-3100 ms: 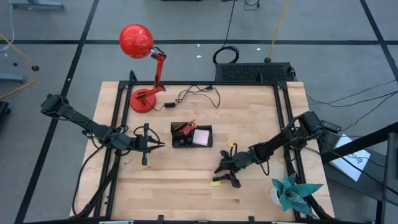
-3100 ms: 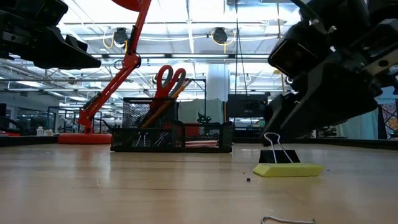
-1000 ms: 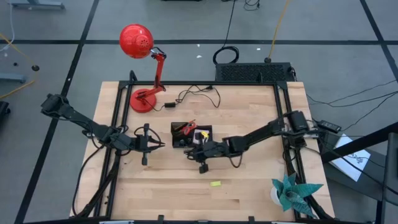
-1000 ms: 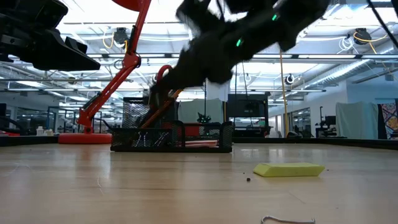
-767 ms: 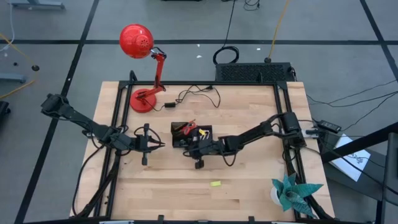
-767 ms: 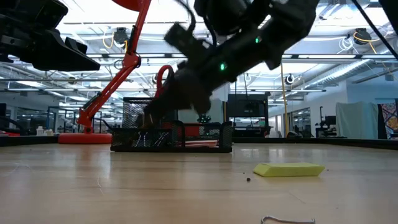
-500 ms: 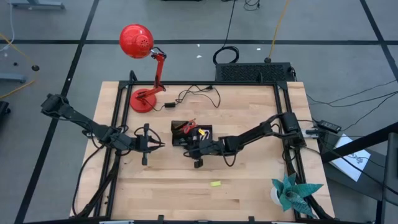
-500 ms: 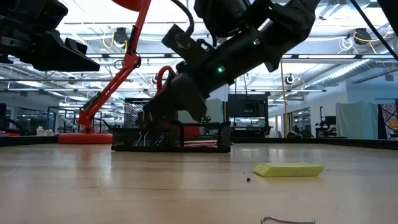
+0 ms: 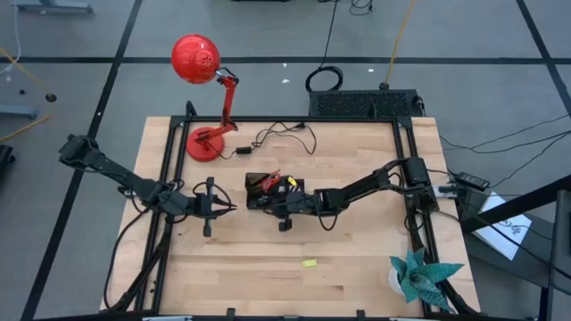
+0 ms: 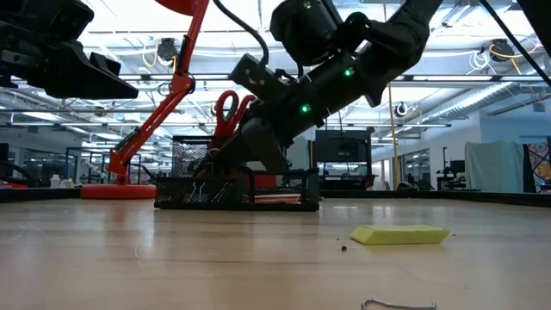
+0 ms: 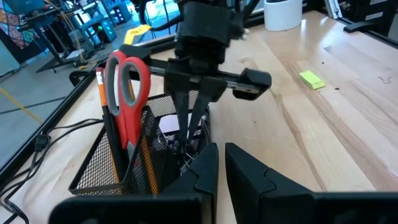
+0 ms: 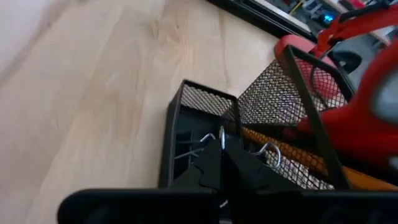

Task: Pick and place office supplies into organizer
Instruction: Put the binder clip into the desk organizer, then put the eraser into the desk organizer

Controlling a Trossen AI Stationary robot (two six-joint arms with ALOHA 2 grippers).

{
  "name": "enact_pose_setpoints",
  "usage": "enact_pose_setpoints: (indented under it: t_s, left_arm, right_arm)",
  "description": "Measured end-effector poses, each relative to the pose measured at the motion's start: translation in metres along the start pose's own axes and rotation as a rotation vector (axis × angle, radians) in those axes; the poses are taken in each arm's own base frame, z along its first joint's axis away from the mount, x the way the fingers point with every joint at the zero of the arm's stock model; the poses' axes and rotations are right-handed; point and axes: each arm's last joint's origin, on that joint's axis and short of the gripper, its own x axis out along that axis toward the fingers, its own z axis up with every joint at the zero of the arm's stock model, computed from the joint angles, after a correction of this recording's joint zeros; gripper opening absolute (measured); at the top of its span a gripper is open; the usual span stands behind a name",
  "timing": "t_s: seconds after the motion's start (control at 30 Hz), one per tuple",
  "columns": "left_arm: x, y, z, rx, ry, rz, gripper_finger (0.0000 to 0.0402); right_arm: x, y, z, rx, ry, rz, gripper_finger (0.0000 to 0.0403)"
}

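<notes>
- Right gripper: you are holding it over the organizer at the table's centre, nose tilted down into the low section. The fingers are clamped tight on a binder clip, whose wire loops are showing on either side of them.
- Step in hand, as judged: you are setting the binder clip into the low section, and the release is not yet made.
- Organizer: the tall mesh cup is already carrying the scissors and a pencil. From your fingertips the cup is sitting at about 10 o'clock in the overhead view, very near.
- Advice, descent: you are working close to the mesh wall, so be lowering straight down until the clip is sitting below the rim before letting go. A clip dropped from height is likely to bounce out.
- Advice, clearance: the scissor handles are standing well above the cup. Be keeping your wrist away from them while you are backing out, and be lifting before swinging back toward 3 o'clock.
- Advice, release: be opening only a little. The wire loops could be catching on a finger or on the mesh, so watch that they are coming free.
- Left gripper: it is waiting at 9 o'clock of the organizer, fingers drawn almost together on nothing, pointing at it.
- Yellow piece: it is lying loose on the table at about 5 o'clock of the organizer, well apart, and is likely the next pick.
</notes>
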Motion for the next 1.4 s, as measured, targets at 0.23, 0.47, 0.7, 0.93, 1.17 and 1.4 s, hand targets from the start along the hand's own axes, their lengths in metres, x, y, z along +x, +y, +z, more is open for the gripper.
enact_pose_setpoints:
  t_s: [0.23, 0.47, 0.7, 0.93, 1.17, 1.4]
  left_arm:
    - [0.000, 0.000, 0.000, 0.004, 0.000, 0.000, 0.0037]
    - [0.000, 0.000, 0.000, 0.001, 0.000, 0.000, 0.0037]
    - [0.000, 0.000, 0.000, 0.000, 0.000, 0.000, 0.0037]
    - [0.000, 0.000, -0.002, -0.001, 0.019, -0.003, 0.0037]
    - [0.000, 0.000, -0.002, -0.005, 0.020, -0.004, 0.0037]
    - [0.000, 0.000, -0.002, -0.010, 0.015, -0.004, 0.0037]
  right_arm:
    - [0.000, 0.001, -0.003, 0.020, 0.002, 0.029, 0.0011]
    - [0.000, 0.002, -0.004, 0.065, 0.003, 0.057, 0.0063]
    - [-0.002, 0.005, -0.001, 0.024, -0.010, 0.049, 0.0094]
    - [-0.038, 0.006, 0.037, -0.065, -0.070, -0.060, 0.0097]
    - [-0.101, 0.018, 0.068, 0.023, -0.084, 0.291, 0.0089]
    - [-0.144, 0.051, 0.064, 0.138, 0.111, 0.550, 0.0112]
